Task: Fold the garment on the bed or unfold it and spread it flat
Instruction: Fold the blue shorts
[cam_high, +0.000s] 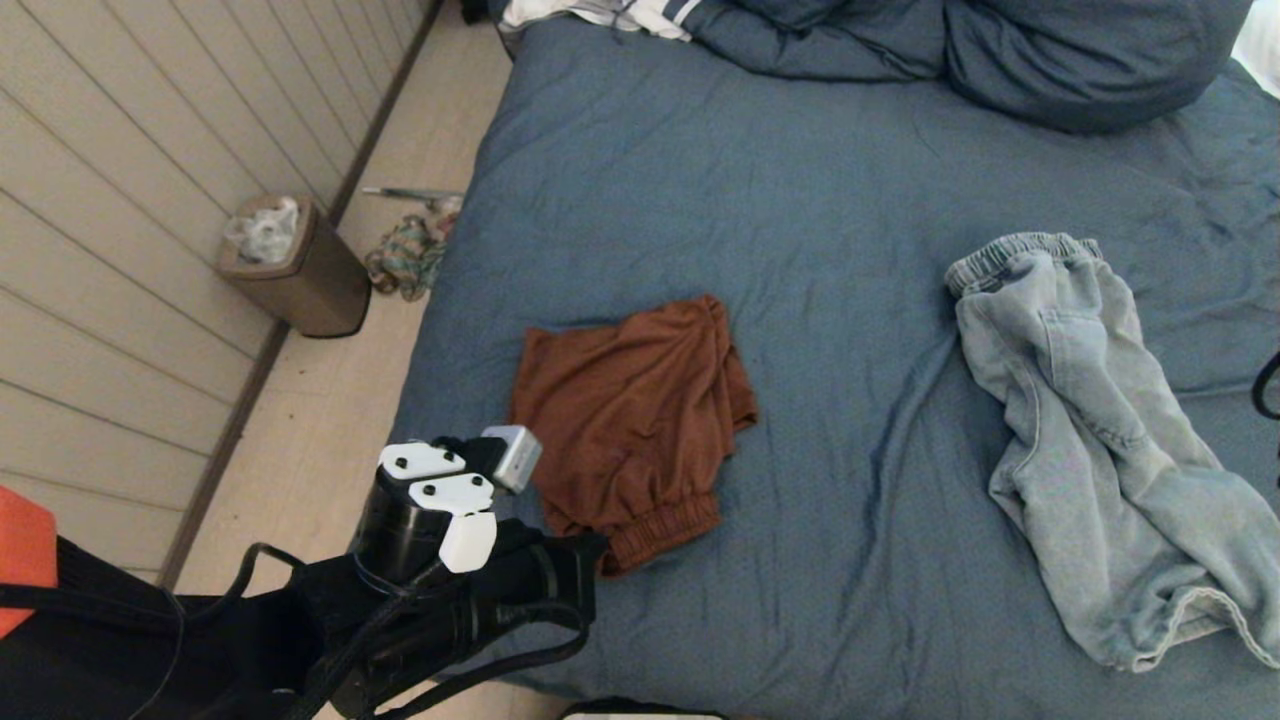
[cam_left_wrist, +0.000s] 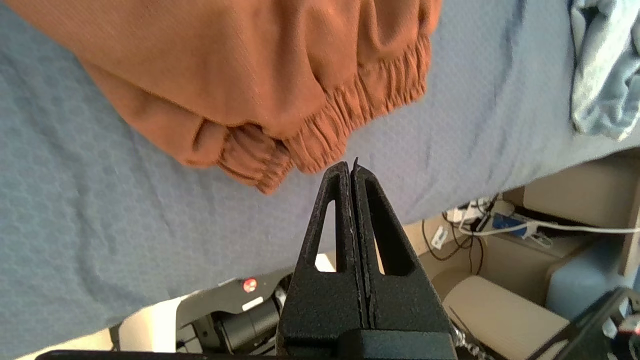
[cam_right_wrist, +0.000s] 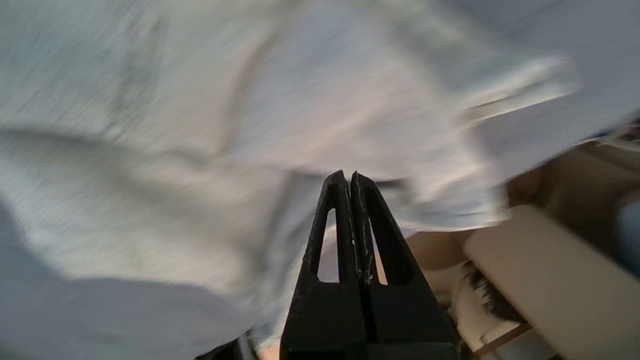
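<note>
At about nine o'clock from the bed (cam_high: 820, 200) I see a brown bin (cam_high: 300, 270) on the floor by the wall, and my left gripper (cam_left_wrist: 352, 167) hovers at the bed's near left edge with its fingers pressed together on nothing, just short of the elastic waistband of the rust-brown shorts (cam_high: 635, 420). Those shorts lie crumpled left of the bed's middle. At three o'clock lie the light denim trousers (cam_high: 1090, 430), and my right gripper (cam_right_wrist: 348, 176), likewise pinched closed and empty, hangs over them.
</note>
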